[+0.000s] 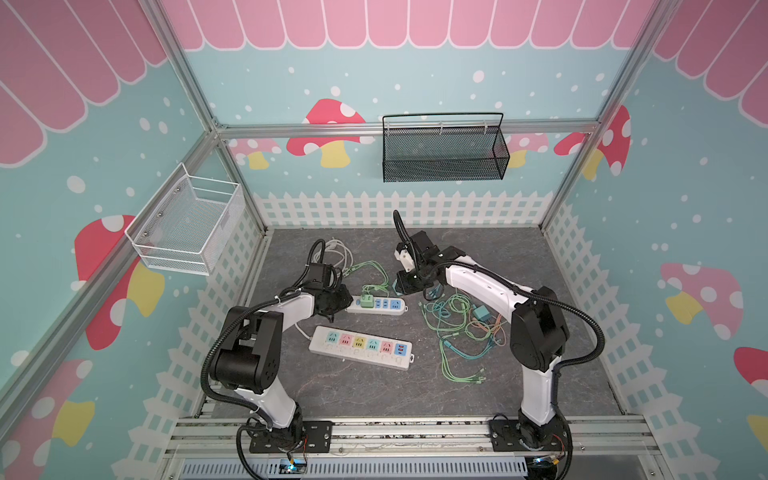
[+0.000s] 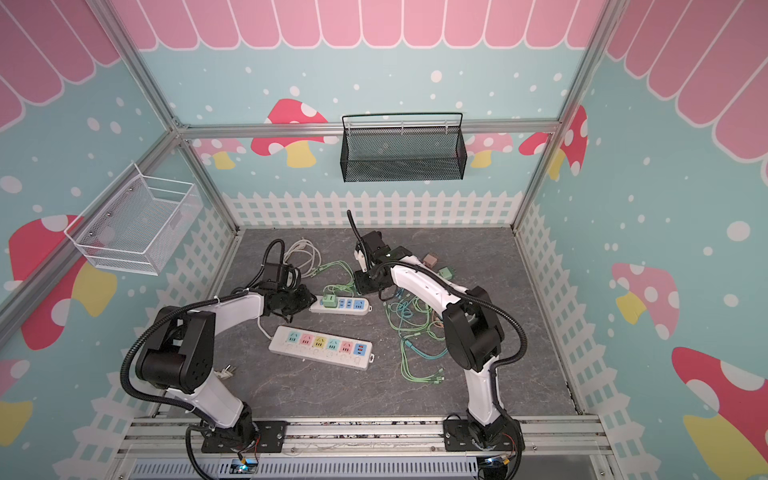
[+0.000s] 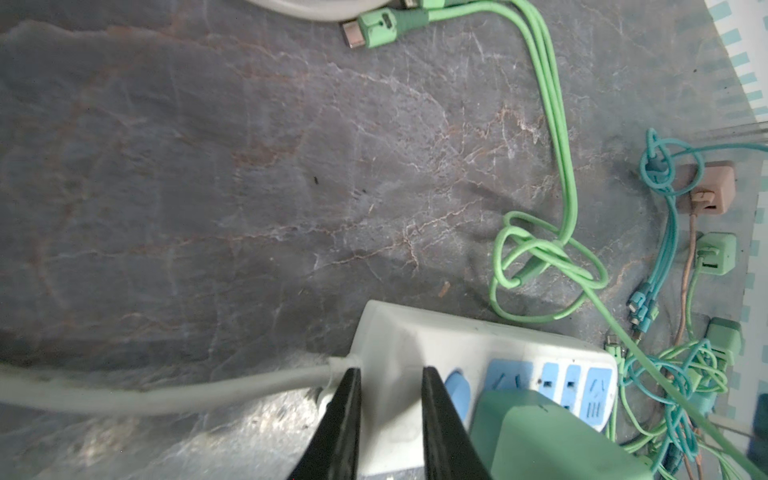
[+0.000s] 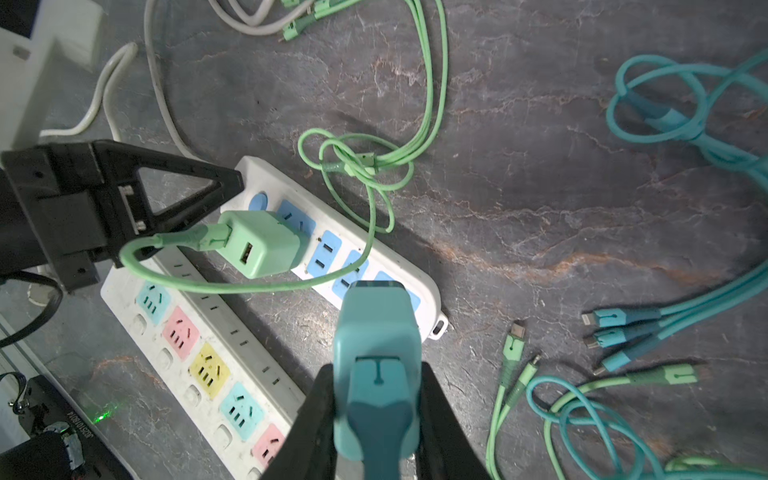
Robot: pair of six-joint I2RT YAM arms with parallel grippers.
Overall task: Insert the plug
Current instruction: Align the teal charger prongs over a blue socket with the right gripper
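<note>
Boxy teal plug [image 4: 376, 374], raised off the desk by the free end of white power strip [image 1: 390, 306], blue sockets, flat near desk's middle, green charger [image 1: 366, 301] in first socket.

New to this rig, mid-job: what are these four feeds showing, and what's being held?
The left arm and right arm work over a grey table. Both top views look down from separate overhead cameras; each wrist view looks past its arm's claw. On the table lie a small power strip with a green charger plugged in, a longer power strip with coloured sockets, and loose cables. The right claw grips a teal plug near the small power strip. The left claw, jaws apart, sits at that strip's cord end.
</note>
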